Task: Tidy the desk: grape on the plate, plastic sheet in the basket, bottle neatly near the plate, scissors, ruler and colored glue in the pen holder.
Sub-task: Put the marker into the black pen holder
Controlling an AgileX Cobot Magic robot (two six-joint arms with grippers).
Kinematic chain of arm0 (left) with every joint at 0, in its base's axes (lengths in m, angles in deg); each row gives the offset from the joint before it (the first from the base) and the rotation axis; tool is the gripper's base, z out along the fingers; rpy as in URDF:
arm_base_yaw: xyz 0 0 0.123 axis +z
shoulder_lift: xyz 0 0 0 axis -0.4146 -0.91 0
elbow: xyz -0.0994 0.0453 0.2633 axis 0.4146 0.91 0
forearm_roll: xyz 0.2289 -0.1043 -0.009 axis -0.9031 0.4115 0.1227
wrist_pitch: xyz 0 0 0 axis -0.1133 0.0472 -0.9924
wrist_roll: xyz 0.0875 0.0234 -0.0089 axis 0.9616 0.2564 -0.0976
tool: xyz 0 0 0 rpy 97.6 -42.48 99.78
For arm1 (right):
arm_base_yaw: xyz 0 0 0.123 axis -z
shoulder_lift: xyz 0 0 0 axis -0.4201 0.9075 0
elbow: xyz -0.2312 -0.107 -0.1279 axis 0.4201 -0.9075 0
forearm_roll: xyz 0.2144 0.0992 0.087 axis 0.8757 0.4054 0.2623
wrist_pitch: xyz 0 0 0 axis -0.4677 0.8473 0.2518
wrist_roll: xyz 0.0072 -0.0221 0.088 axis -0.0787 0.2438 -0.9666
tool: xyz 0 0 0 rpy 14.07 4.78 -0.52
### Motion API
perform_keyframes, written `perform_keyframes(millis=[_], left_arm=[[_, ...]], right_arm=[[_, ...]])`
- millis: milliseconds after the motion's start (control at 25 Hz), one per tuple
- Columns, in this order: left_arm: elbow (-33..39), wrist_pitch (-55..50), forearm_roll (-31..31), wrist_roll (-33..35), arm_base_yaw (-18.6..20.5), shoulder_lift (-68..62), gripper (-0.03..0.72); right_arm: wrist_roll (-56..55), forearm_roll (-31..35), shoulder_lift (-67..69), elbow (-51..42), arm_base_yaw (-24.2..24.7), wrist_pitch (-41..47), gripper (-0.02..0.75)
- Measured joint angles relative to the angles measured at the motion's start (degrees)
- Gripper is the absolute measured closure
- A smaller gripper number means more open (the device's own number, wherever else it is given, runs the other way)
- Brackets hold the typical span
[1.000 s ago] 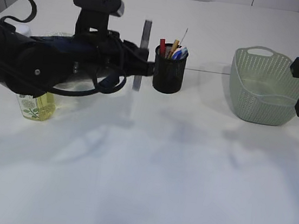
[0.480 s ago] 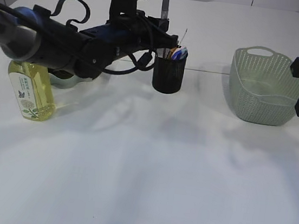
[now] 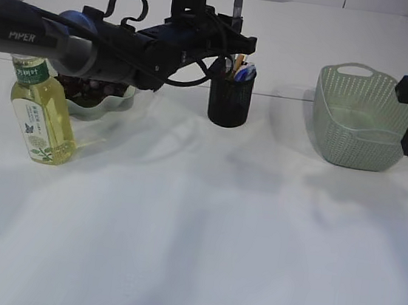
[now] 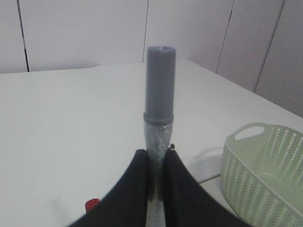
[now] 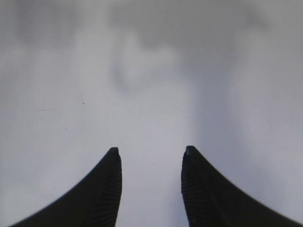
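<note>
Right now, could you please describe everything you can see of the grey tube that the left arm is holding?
The glue tube is a slim grey stick, plastic by its look, with a matte grey cap on top and a lower body that looks glittery and partly see-through. It stands upright, its middle pinched between the closed jaws of the left gripper, and nothing else touches it. In the exterior view it is held in the air just above the black mesh pen holder, left of the green basket.

A lab-like test room: bare white table (image 3: 201, 234), plain white panelled walls (image 4: 85, 33).
</note>
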Motion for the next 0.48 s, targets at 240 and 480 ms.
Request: perform_keyframes(millis=[240, 480], left_arm=[[-2.6, -0.6, -0.4, 0.0, 0.4, -2.7, 0.652], [-4.3, -1.8, -1.0, 0.0, 1.0, -4.0, 0.652]], right_arm=[[0.0, 0.0, 0.0, 0.0, 0.0, -1.4, 0.393], [0.0, 0.0, 0.0, 0.0, 0.0, -1.9, 0.393]])
